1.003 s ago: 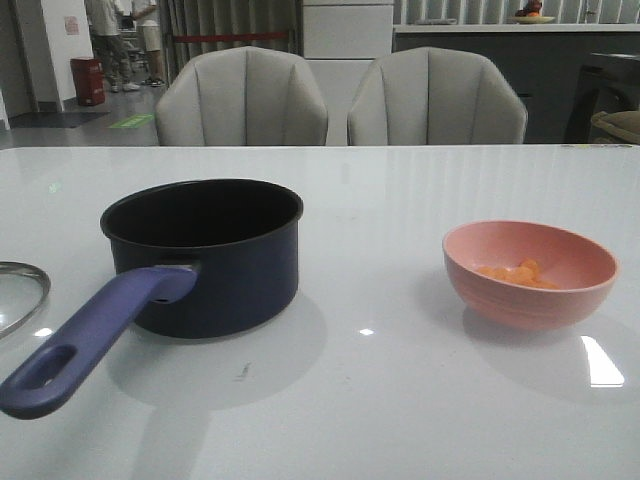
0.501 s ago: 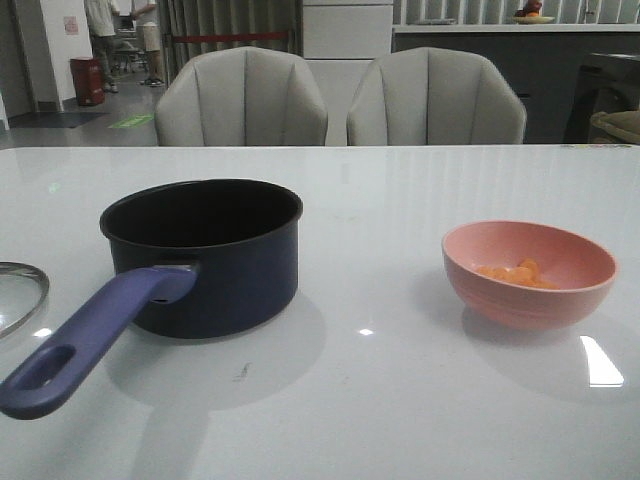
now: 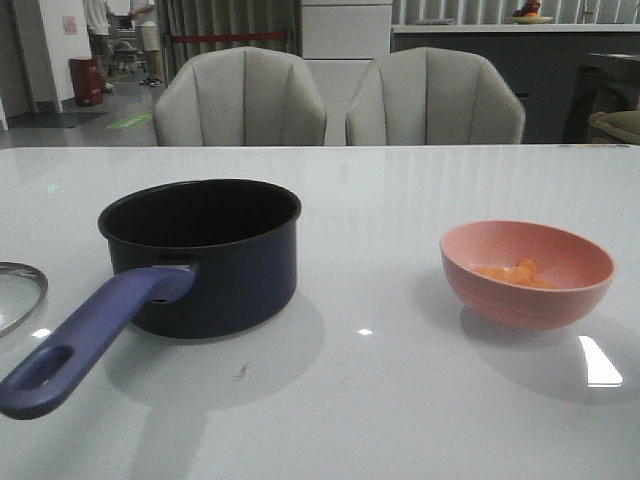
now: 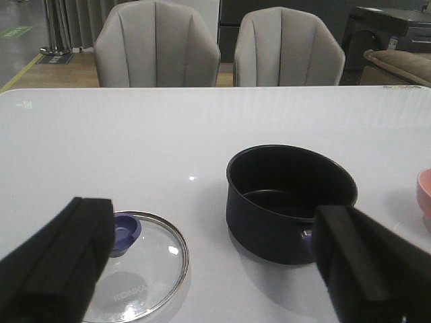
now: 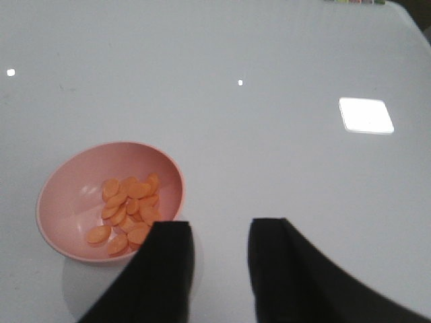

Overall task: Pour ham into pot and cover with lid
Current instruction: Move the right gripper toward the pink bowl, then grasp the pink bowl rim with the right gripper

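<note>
Change since a second ago: pot, bowl and lid sit slightly further left in the front view, a small shift of the whole scene; nothing has changed relative to anything else.

Pot (image 3: 205,255): dark navy saucepan, upright on the white table (image 3: 400,400), left of centre in the front view. Inside looks empty in the left wrist view. Its blue-purple handle (image 3: 90,338) points toward the lower left corner and ends in an oval hole.

Lid (image 3: 15,297): clear glass with steel rim, lying flat on the table at the left edge of the front view, near the pot but apart from it. The left wrist view shows its blue knob and white lettering.

Bowl (image 3: 527,272): pink, round, right of centre, well apart from the pot.

Ham (image 3: 512,272): small orange slices heaped in the bottom of the bowl.

Left gripper (image 4: 215,259): fingers spread wide at the lower corners of its wrist view, holding nothing, above the table with lid and pot between them in the picture.

Right gripper (image 5: 221,269): fingers parted by a narrow gap, holding nothing, just beside the bowl's rim in its wrist view.

Background: two grey chairs (image 3: 240,98) behind the table.
</note>
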Robot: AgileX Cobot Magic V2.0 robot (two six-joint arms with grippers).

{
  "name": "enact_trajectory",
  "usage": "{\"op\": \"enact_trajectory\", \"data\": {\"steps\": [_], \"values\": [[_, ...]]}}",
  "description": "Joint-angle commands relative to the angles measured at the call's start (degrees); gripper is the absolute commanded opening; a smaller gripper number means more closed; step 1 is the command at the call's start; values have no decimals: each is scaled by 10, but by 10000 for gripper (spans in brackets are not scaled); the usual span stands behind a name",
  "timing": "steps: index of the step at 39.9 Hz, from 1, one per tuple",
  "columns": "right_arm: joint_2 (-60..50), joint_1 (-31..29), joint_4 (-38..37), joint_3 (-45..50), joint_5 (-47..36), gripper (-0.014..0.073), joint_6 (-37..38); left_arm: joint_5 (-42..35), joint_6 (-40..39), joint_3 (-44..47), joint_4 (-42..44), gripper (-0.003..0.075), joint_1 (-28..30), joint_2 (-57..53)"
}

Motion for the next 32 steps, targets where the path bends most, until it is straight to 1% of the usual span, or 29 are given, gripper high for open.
{"op": "enact_trajectory", "data": {"steps": [1,3,8,13,23,32], "values": [[59,-3,3,-63,9,496,1,-46,0,-14,-5,625,-5,6],[96,-3,15,-88,30,515,1,-47,0,-14,-5,624,-5,6],[185,-3,51,-151,73,514,1,-49,0,-14,-5,625,-5,6],[285,-3,96,-205,96,502,0,-49,0,-14,-5,625,-5,6],[438,-3,102,-312,161,501,-20,-49,0,-14,-5,625,-5,6],[533,-3,110,-387,199,501,-31,-49,0,-14,-5,625,-5,6]]}}
